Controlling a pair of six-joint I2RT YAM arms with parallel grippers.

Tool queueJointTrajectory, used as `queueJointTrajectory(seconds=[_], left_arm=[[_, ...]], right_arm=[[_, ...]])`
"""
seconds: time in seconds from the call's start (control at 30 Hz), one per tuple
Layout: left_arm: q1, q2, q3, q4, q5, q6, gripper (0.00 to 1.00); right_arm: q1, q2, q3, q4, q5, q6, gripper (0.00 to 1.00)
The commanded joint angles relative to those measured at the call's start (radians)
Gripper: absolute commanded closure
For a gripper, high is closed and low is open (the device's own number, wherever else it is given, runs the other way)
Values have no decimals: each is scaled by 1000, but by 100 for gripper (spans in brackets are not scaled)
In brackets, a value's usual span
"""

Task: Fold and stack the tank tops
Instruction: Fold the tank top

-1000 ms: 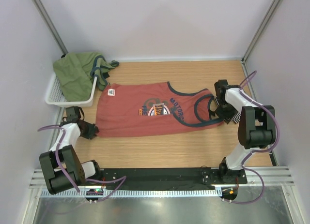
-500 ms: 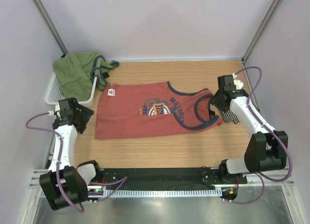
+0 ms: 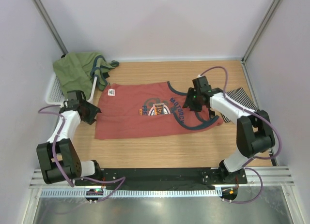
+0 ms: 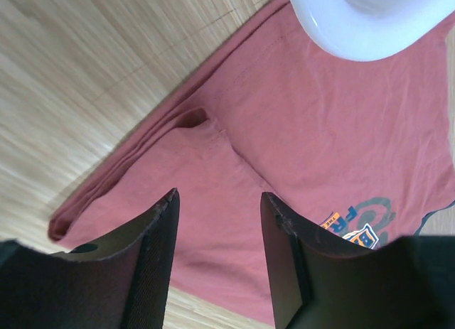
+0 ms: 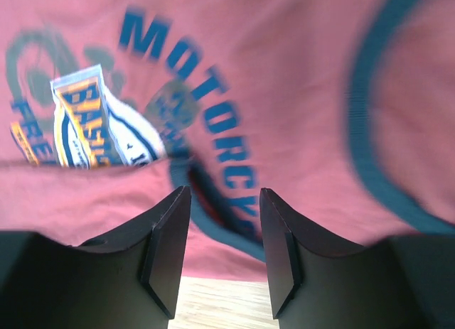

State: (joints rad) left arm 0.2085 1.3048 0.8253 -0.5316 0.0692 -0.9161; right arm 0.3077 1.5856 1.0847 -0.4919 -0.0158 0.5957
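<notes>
The salmon-red tank top (image 3: 131,118) lies flat across the middle of the table, its teal-trimmed neck and armholes to the right and its printed front up. The striped tank top (image 3: 240,98) lies folded flat at the right edge, apart from both arms. My left gripper (image 3: 94,113) hovers at the red top's left hem, open, with only red cloth (image 4: 298,130) under its fingers (image 4: 153,251). My right gripper (image 3: 190,103) is open over the print and teal trim (image 5: 213,222). Nothing is between its fingers (image 5: 167,244).
A white basket (image 3: 53,96) stands at the back left with a green garment (image 3: 77,71) heaped in it. Its rim (image 4: 370,30) shows just beyond the red top's hem. Grey walls close in the left, right and back sides.
My right gripper has swung left from the striped top to over the red top's neck area, leaving the striped top uncovered. My left gripper has risen and moved back along the hem, jaws wider.
</notes>
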Motion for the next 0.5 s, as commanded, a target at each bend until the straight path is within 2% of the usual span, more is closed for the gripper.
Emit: queueJointTrajectory(seconds=[0.0, 0.17, 0.37, 0.43, 0.47], left_arm=[[-15, 39, 17, 87, 18, -32, 51], [-31, 111, 8, 148, 23, -47, 65], [-35, 192, 9, 192, 17, -55, 66], [-35, 208, 12, 202, 12, -56, 73], [-35, 217, 15, 208, 11, -56, 76]], right_arm=[[69, 65, 24, 102, -113, 4, 51], [108, 160, 55, 134, -121, 7, 52], [126, 215, 78, 154, -130, 4, 53], [128, 229, 81, 161, -138, 7, 57], [130, 231, 83, 165, -136, 10, 65]])
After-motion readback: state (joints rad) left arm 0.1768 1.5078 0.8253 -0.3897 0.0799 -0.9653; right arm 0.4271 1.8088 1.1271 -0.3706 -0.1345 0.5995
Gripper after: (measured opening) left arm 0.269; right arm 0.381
